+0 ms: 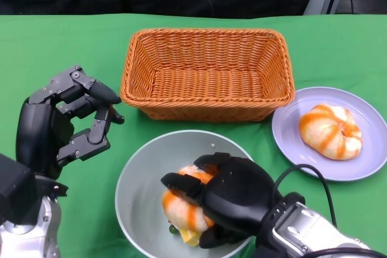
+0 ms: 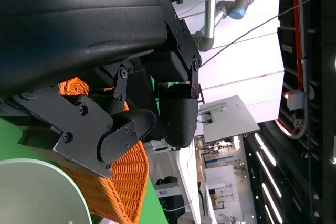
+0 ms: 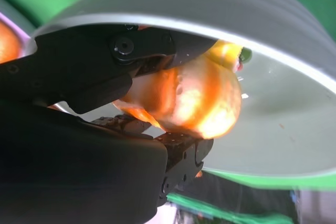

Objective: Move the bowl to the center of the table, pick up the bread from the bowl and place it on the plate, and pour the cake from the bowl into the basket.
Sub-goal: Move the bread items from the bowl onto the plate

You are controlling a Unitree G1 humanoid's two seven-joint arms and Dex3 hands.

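The right hand [image 1: 227,200] sits inside the grey bowl [image 1: 136,176], its fingers [image 1: 181,182] wrapped over a pale round bun striped with orange, which I take for the bread [image 1: 181,206]. From here the sensible move looks like a straight lift before any swing toward 2 o'clock, where the lilac plate [image 1: 287,131] waits; dragging sideways too early could catch the bowl's rim and tip it. The plate already carries 1 similar striped bun [image 1: 331,131], so the free patch nearer the bowl seems the safer landing spot.

The bread looks soft and glossy, so a gentle squeeze should do. A yellow scrap [image 1: 190,235] peeks out beneath it, perhaps the cake.

The left hand [image 1: 57,125] hovers at 11 o'clock of the bowl, fingers curled loosely and holding nothing. The wicker basket [image 1: 205,70] stands at 12 o'clock.
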